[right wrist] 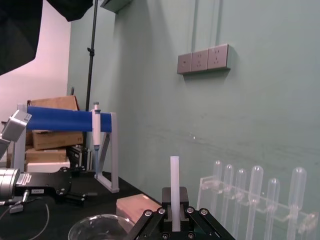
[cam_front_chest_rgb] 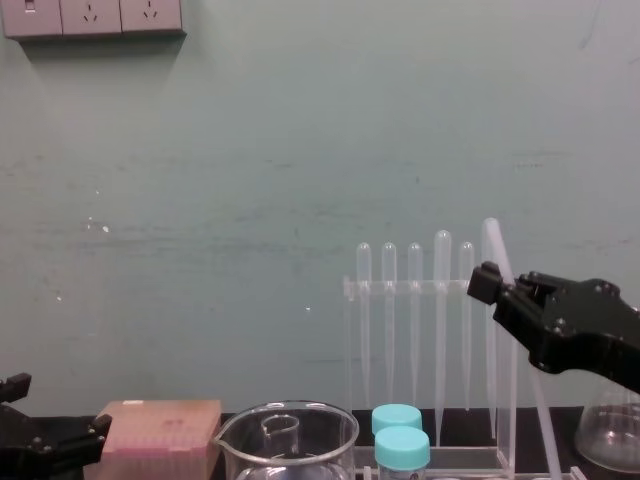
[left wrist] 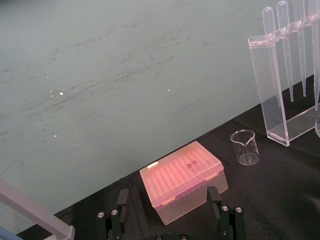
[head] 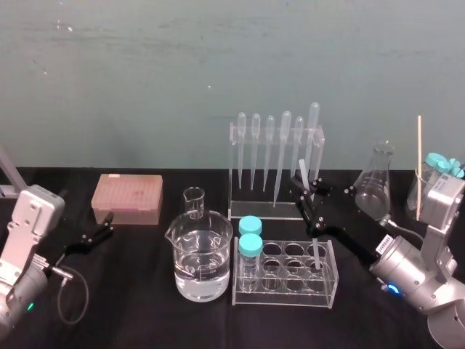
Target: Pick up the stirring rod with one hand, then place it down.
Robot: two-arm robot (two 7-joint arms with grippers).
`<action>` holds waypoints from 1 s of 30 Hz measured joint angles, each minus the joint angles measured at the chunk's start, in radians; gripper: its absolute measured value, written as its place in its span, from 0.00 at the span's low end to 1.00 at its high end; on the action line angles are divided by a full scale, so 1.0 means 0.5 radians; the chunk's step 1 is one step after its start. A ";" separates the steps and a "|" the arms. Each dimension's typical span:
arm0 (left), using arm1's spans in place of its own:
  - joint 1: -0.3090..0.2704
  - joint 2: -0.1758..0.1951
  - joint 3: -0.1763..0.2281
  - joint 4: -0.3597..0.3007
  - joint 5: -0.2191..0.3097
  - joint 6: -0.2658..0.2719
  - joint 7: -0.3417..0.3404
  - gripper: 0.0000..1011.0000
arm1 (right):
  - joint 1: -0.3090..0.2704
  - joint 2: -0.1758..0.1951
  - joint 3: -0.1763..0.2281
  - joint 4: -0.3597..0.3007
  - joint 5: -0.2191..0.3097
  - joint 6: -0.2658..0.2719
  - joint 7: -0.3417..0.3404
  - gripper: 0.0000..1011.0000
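Observation:
The stirring rod [head: 304, 174] is a thin translucent-white stick, held nearly upright and leaning a little. My right gripper [head: 306, 198] is shut on it partway up, in front of the pipette stand. In the right wrist view the stirring rod [right wrist: 174, 185] rises straight out of the black fingers [right wrist: 150, 220]. The chest view has the stirring rod [cam_front_chest_rgb: 492, 240] poking above the right gripper [cam_front_chest_rgb: 490, 284]. Its lower end [head: 317, 259] is at the right end of the test tube rack [head: 285, 289]; I cannot tell whether it rests in a hole. My left gripper [head: 100, 231] is parked open at the left.
A large beaker of water [head: 202, 256] and a small empty beaker [head: 194, 201] stand left of the rack. Two blue-capped vials [head: 250, 246] sit in it. The pipette stand [head: 276, 169] is behind, a conical flask [head: 376, 186] at right, and a pink tip box [head: 127, 198] at back left.

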 joint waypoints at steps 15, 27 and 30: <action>0.000 0.000 0.000 0.000 0.000 0.000 0.000 0.99 | 0.138 -0.048 -0.069 0.313 0.096 0.033 0.167 0.07; 0.000 0.000 0.000 0.000 0.000 0.000 0.000 0.99 | 0.181 -0.045 -0.118 0.397 0.086 0.102 0.185 0.07; 0.000 0.000 0.000 0.000 0.000 0.000 0.000 0.99 | 0.181 -0.045 -0.117 0.397 0.086 0.102 0.184 0.07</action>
